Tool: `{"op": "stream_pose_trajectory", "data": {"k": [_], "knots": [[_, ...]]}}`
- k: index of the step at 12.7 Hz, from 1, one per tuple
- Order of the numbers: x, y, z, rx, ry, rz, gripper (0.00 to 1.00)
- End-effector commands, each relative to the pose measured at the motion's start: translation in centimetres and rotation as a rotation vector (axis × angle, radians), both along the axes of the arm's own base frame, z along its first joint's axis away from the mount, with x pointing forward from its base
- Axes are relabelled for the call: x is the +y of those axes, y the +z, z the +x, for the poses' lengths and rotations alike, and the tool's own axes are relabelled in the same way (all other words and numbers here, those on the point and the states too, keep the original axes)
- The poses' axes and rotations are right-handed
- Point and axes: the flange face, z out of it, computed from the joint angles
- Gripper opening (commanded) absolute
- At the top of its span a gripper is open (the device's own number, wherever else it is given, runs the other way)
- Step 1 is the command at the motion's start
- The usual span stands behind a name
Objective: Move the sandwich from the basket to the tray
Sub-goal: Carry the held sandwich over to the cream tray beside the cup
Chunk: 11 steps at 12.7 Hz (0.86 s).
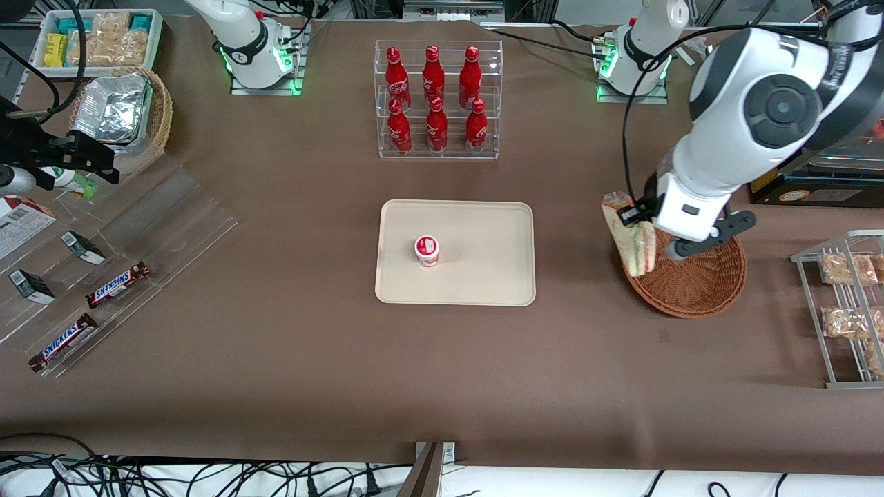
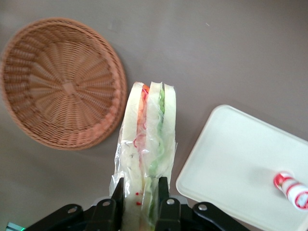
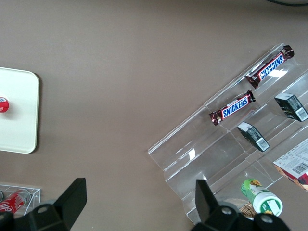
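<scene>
Between my fingers (image 2: 117,202) sits the sandwich (image 2: 147,154): my gripper (image 2: 140,204) is clamped on its wrapped end, white bread either side, red-pink and green filling between. Wrist view cuts the finger bases off at the frame edge.

From the front, gripper (image 1: 634,215) and sandwich (image 1: 632,241) hang over the basket (image 1: 697,286) rim on the side toward the tray, sandwich lifted clear of the weave. Most of the gripper is hidden under my arm's wrist housing. Basket (image 2: 60,82) interior shows bare wicker in the wrist view.

Tray (image 1: 483,276) sits well apart from the basket, toward the parked arm's end. Small red-and-white cup (image 1: 427,250) stands on it; lid print not readable.

Farther from the front camera than the tray: clear rack (image 1: 438,100) with six red bottles, white script on them too small to read.

Readable text: "SNICKERS" on two bars (image 1: 118,284) (image 1: 63,341) on the clear acrylic stepped stand (image 1: 138,235) at the parked arm's end. Small dark boxes (image 1: 83,247) there carry white labels, text illegible.

Wire rack (image 1: 839,307) with bagged snacks at my end is cut off by the frame edge. Tan basket with foil containers (image 1: 114,110) partly blocked by a black camera mount.
</scene>
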Motion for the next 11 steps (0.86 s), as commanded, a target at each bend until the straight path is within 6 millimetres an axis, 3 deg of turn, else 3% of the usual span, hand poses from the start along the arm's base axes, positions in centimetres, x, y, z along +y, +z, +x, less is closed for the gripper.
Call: {"op": "stream_pose_trajectory", "data": {"k": [1,5,9,11], "knots": [[-5.2,-1.2,-0.2,-0.015,-0.091,-0.038,0.29],[-12.0,-3.2,-2.2,-0.019,-0.175,-0.057,0.28],[-16.8,-8.0,-3.0,-0.026,-0.187,-0.047,0.28],[-19.9,-11.3,-3.7,-0.059,-0.181,-0.018,0.28]]}}
